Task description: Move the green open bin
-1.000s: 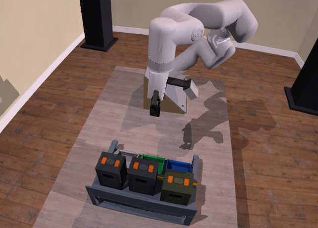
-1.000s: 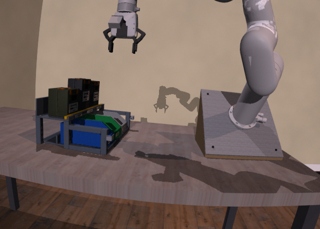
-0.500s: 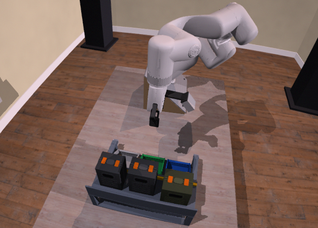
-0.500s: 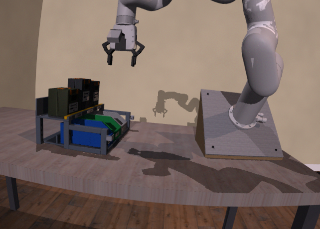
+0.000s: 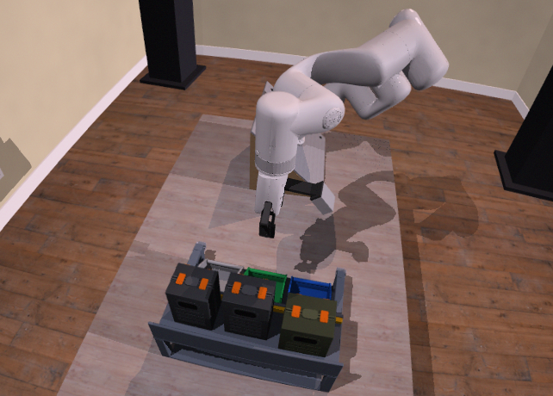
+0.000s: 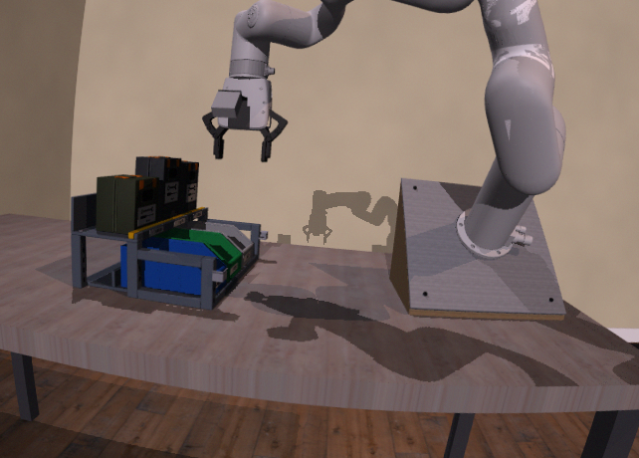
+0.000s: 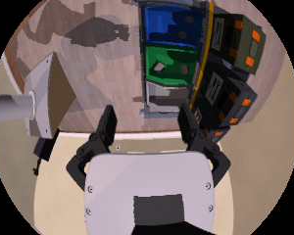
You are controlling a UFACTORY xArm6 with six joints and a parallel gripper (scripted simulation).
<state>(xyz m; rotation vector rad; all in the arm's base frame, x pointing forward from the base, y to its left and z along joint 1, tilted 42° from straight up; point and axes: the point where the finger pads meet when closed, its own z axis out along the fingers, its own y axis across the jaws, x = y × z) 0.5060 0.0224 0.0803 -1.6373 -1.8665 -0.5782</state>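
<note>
The table (image 6: 319, 370) carries the arm's wedge-shaped mount (image 6: 428, 267) toward one end and a grey shelf rack (image 6: 77, 246) toward the opposite end, the two well apart. The white arm (image 6: 521, 132) rises from the mount and reaches over the middle of the table top, toward the rack. On the rack's upper level stand three closed crates with orange latches: two black (image 5: 193, 299) (image 5: 248, 306) and one olive (image 5: 307, 322), the olive one nearest the rack's end post. On the lower level three open bins sit side by side, fronts facing the arm: a blue bin (image 6: 164, 272) at one end, the green open bin (image 6: 216, 244) in the middle, and a grey bin (image 6: 240, 241) at the other end. The green bin rests on the shelf; small parts are visible inside it in the wrist view. The gripper (image 6: 242, 148) hangs high above the table, short of the rack's front edge, fingers (image 6: 218, 145) pointing down, spread fully apart, and holding nothing.
</note>
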